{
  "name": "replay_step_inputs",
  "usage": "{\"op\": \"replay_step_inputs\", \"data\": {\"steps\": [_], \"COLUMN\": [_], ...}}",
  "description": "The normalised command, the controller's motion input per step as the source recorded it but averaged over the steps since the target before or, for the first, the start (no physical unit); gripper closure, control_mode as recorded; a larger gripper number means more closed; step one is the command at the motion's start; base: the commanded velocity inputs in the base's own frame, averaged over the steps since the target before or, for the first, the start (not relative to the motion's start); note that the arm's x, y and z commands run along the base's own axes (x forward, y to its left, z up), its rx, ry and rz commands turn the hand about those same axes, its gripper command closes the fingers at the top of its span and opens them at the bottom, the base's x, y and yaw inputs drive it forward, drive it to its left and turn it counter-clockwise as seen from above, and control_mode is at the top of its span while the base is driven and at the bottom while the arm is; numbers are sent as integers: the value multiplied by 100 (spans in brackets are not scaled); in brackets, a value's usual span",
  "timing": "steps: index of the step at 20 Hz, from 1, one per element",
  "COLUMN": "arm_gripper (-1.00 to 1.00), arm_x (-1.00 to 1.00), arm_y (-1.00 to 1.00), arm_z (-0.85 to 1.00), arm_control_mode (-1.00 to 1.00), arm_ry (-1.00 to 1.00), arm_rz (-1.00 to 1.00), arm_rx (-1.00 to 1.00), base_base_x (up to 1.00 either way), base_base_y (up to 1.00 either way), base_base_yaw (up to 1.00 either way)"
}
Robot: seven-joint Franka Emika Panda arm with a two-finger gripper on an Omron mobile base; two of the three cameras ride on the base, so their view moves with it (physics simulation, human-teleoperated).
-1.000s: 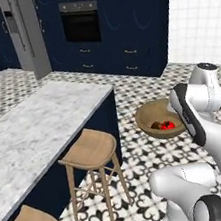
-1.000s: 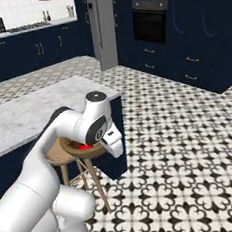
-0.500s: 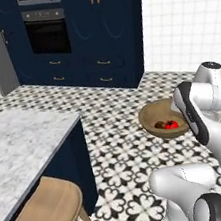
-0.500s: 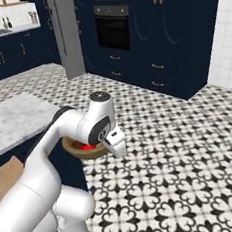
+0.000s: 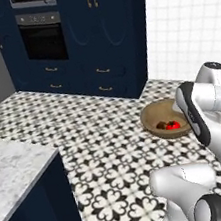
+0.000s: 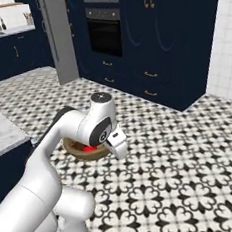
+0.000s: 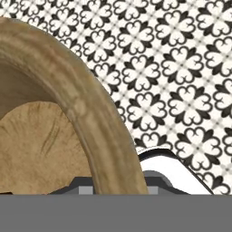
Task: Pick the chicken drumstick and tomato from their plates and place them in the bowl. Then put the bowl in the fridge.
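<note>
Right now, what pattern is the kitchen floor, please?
Floor: black-and-white floral tiles, clearest in the hand view.

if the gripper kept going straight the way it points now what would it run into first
Probably the patterned floor. The gripper is shut on the rim of the bowl, and the hand view looks past that rim at floor tiles, with nothing else in between as far as it shows.

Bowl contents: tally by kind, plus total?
Tomato: 1
Chicken drumstick: 1
Total: 2, both inside the wooden bowl, which the gripper holds by its rim above the tiled floor.
</note>
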Motion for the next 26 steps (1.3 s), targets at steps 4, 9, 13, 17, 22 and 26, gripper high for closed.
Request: {"op": "replay_step_inputs", "data": {"steps": [4, 9, 13, 17, 22, 26], "arm_gripper": [100, 100, 100, 100, 100, 100], "arm_x": [0, 0, 0, 0, 0, 0], "arm_y": [0, 0, 0, 0, 0, 0], "arm_z": [0, 0, 0, 0, 0, 0], "arm_control_mode": [100, 100, 100, 100, 100, 100], "arm_ry": [0, 0, 0, 0, 0, 0], "arm_rz": [0, 0, 0, 0, 0, 0], "arm_rx": [0, 0, 0, 0, 0, 0], "base_base_x": [100, 100, 100, 100, 100, 100], "base_base_y": [-55, -31, -15, -12, -14, -13], "base_base_yaw": [23, 37, 48, 55, 49, 40]}}
